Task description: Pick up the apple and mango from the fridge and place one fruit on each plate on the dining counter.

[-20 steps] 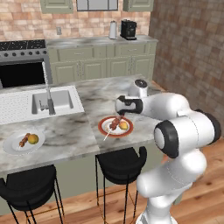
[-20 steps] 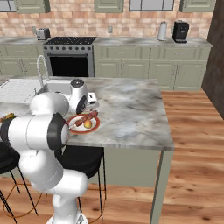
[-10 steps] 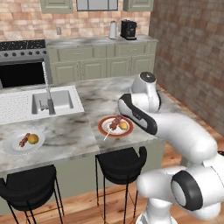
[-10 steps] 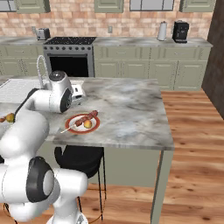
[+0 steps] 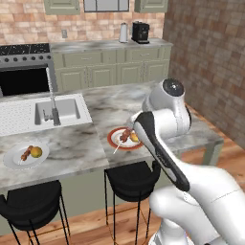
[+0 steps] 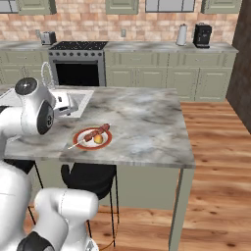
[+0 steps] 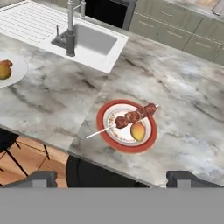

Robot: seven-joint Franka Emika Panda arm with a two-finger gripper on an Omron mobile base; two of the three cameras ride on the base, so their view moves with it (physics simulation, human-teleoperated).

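The red-rimmed plate (image 7: 127,141) lies on the dining counter (image 7: 188,118) near its front edge. It holds a yellow-orange mango (image 7: 138,130) beside a meat skewer (image 7: 131,116). The same plate (image 5: 115,139) and mango (image 6: 98,139) appear in both base views. The pale plate (image 5: 14,160) sits further left with a round orange fruit (image 5: 36,152), seemingly the apple, and a second skewer. My gripper (image 7: 112,179) hangs open and empty, high above the counter's front edge and short of the red-rimmed plate. The fridge is out of view.
An inset sink (image 7: 89,41) with a steel tap (image 7: 70,26) lies behind the plates. Black stools (image 5: 131,179) stand under the counter's front. The green-cabinet counter (image 6: 162,46) with stove, kettle and coffee machine runs along the back wall.
The arm has swung up and back from the red-rimmed plate, with the elbow now in front of the left base camera. The mango stays on the plate.
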